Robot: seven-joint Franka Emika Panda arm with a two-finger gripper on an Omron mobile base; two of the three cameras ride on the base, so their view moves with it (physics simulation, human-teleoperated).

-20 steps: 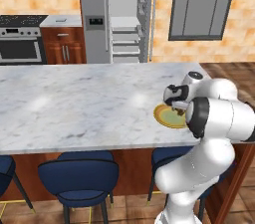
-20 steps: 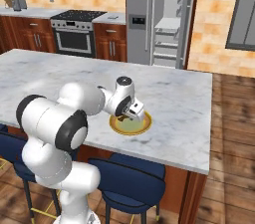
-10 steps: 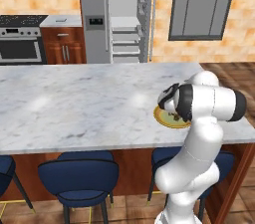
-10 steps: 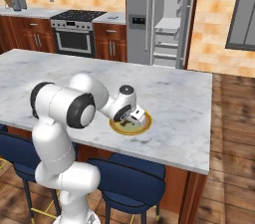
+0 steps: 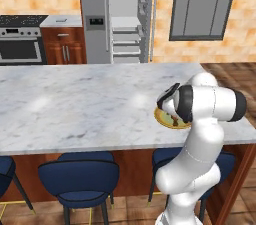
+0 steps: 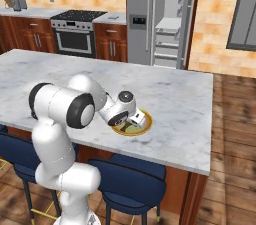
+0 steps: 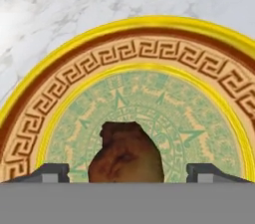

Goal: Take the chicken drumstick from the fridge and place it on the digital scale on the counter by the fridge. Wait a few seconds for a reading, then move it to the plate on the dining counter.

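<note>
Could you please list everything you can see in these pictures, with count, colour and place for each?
chicken drumstick: one, dark brown, over the middle of the plate, between the finger tips
plate: one, yellow rim, orange patterned band, green centre, on the dining counter near its front edge
dining counter: one, white-grey marble on a reddish wood base
stools: several, dark blue, along the counter's near side
fridge: one, grey, right door open, white shelves showing, at the back wall
oven range: one, steel and black, left of the fridge
window: one, grey-framed, on the brick wall right of the fridge
hand: one, dark finger tips apart on either side of the drumstick, low over the plate
</note>
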